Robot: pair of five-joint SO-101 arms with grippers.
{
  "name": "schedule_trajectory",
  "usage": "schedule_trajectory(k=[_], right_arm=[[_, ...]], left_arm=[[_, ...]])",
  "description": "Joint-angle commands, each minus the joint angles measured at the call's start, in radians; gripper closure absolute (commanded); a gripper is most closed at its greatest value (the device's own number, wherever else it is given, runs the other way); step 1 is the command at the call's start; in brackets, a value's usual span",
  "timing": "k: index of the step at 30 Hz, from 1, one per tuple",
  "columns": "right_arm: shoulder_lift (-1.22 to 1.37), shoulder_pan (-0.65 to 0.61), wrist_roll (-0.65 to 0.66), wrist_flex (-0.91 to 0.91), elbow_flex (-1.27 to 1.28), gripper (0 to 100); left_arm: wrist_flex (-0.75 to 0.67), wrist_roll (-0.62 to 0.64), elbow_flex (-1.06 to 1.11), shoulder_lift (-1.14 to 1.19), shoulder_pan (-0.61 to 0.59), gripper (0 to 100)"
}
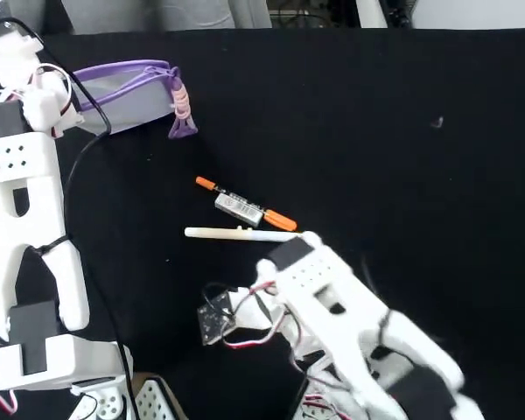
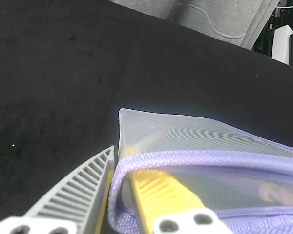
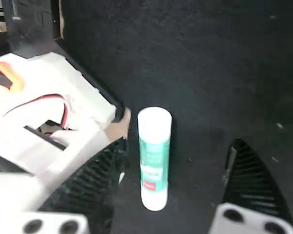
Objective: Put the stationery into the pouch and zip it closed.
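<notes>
We're looking down over the black table point(image 1: 402, 131), and the pouch point(image 1: 127, 94) is sitting at its far left corner. The left gripper point(image 2: 119, 163) is pinching the purple zip edge: the grey finger is pressing outside and the yellow finger is tucking inside, so the mouth is gaping open.

The right arm point(image 1: 350, 315) is hanging low at the near edge, well apart from that pouch. Between the two, an orange pen point(image 1: 245, 206) and a white stick point(image 1: 232, 234) are lying near each other in mid-table, waiting their turn.

Now the one that matters: the glue stick point(image 3: 154, 156). The right gripper point(image 3: 178, 146) is standing wide open and gripping nothing, and the glue stick is lying on the cloth between its two black fingers. We're seeing it sitting close beside one finger, with a broad gap to the other. Its long axis is running the same way the fingers are pointing, so we're judging that a squeeze is going to meet it across its narrow body. The right arm is plainly the nearer one here. After the pick, we're expecting a long carry to the pouch.
</notes>
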Motion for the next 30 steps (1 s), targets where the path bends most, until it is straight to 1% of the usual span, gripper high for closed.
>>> schedule_trajectory(k=[1, 5, 10, 13, 21, 23, 28, 29, 30], right_arm=[[0.165, -0.009, 0.009, -0.063, -0.002, 69.1], [0.222, 0.018, 0.009, -0.106, -0.005, 69.1], [0.225, 0.133, 0.009, -0.287, 0.024, 69.1], [0.225, 0.172, 0.009, -0.293, 0.027, 69.1], [0.219, 0.175, 0.012, -0.273, 0.073, 69.7], [0.219, 0.175, 0.012, -0.273, 0.073, 74.9], [0.219, 0.172, 0.012, -0.270, 0.073, 97.9], [0.219, 0.169, 0.012, -0.267, 0.073, 98.9], [0.219, 0.169, 0.011, -0.265, 0.073, 97.5]], left_arm=[[-0.014, 0.011, 0.004, 0.011, -0.007, 97], [-0.014, 0.011, 0.005, 0.011, -0.007, 97], [-0.014, 0.011, 0.008, 0.011, -0.007, 97], [-0.014, 0.011, 0.008, 0.011, -0.007, 97], [-0.014, 0.011, 0.012, 0.011, -0.005, 97], [-0.014, 0.011, 0.012, 0.011, -0.005, 97], [-0.014, 0.011, 0.012, 0.011, -0.005, 97], [-0.014, 0.011, 0.012, 0.011, -0.005, 97], [-0.014, 0.011, 0.012, 0.011, -0.005, 97]])
